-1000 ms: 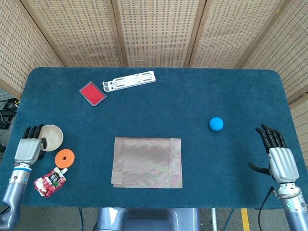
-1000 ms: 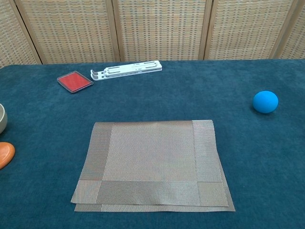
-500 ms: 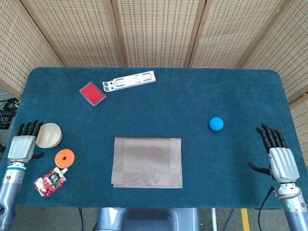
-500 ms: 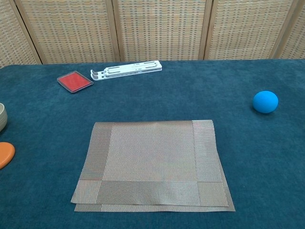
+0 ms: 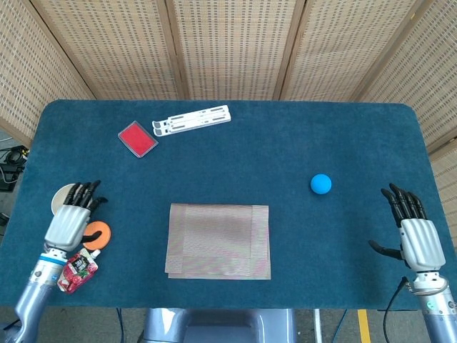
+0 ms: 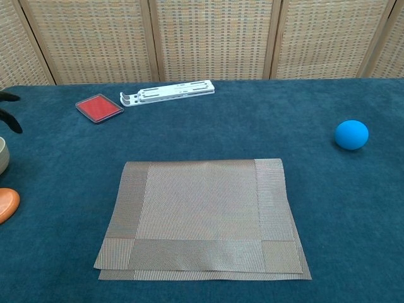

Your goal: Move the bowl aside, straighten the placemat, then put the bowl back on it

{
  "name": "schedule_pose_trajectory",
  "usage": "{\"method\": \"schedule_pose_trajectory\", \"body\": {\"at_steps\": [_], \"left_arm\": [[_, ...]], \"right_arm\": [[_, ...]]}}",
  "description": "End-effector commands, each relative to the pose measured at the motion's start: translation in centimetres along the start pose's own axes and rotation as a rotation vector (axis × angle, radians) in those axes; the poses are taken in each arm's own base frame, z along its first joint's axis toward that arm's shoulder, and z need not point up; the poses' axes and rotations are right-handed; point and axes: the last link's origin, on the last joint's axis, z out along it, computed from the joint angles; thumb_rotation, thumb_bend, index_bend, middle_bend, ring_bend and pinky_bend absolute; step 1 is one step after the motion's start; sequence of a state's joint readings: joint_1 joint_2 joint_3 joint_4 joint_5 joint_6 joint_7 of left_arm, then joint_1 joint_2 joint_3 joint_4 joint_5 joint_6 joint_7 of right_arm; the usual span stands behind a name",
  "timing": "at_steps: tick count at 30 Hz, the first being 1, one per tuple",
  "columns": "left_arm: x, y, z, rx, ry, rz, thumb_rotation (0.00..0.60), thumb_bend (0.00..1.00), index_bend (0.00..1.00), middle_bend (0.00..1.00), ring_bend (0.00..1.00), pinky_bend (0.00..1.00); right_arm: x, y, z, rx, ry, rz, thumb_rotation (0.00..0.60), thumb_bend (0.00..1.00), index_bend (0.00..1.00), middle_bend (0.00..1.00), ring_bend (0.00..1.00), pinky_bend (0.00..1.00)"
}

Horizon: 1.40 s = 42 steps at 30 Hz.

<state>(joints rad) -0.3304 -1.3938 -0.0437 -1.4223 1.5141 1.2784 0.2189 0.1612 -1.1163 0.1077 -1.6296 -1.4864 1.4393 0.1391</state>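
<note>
So the bowl (image 5: 63,197) is already off the placemat (image 5: 218,240), sitting near the desk's (image 5: 285,150) left edge. The left robot hand (image 5: 71,214) hovers over it, fingers spread, holding nothing. The right robot hand (image 5: 413,232) is held raised by the right edge, fingers apart, also empty.

My read: the move-aside step is done and straightening the mat is up next. The placemat sits near the front edge around the middle and looks folded over on itself, with a second layer peeking out along its front edge. So the next move probably calls for pinching a corner or pressing flat and sliding it square.

The mat is thin, woven and brownish, likely floppy and easy to bunch on the fuzzy blue cloth. The bowl is small, round, cream and smooth, probably hard-walled.
</note>
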Motion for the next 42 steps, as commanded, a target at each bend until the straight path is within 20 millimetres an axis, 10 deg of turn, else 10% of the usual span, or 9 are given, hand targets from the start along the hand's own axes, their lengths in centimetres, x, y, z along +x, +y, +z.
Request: {"method": "schedule_pose_trajectory", "body": {"at_steps": [1, 18, 42], "left_arm": [[-1.5, 6.1, -0.1, -0.159, -0.041, 0.006, 0.600, 0.13, 0.43, 0.00, 0.00, 0.00], [-4.8, 13.0, -1.3, -0.344, -0.141, 0.062, 0.600, 0.25, 0.34, 0.00, 0.00, 0.00], [-5.7, 13.8, -1.5, -0.337, -0.212, 0.168, 0.600, 0.24, 0.17, 0.00, 0.00, 0.00]], "right_arm": [[0.2, 0.1, 0.1, -0.004, 0.001, 0.005, 0.600, 0.03, 0.04, 0.00, 0.00, 0.00], [0.6, 0.3, 0.1, -0.009, 0.013, 0.022, 0.600, 0.03, 0.04, 0.00, 0.00, 0.00], [0.9, 0.4, 0.1, -0.014, 0.019, 0.041, 0.600, 0.03, 0.04, 0.00, 0.00, 0.00]]}}
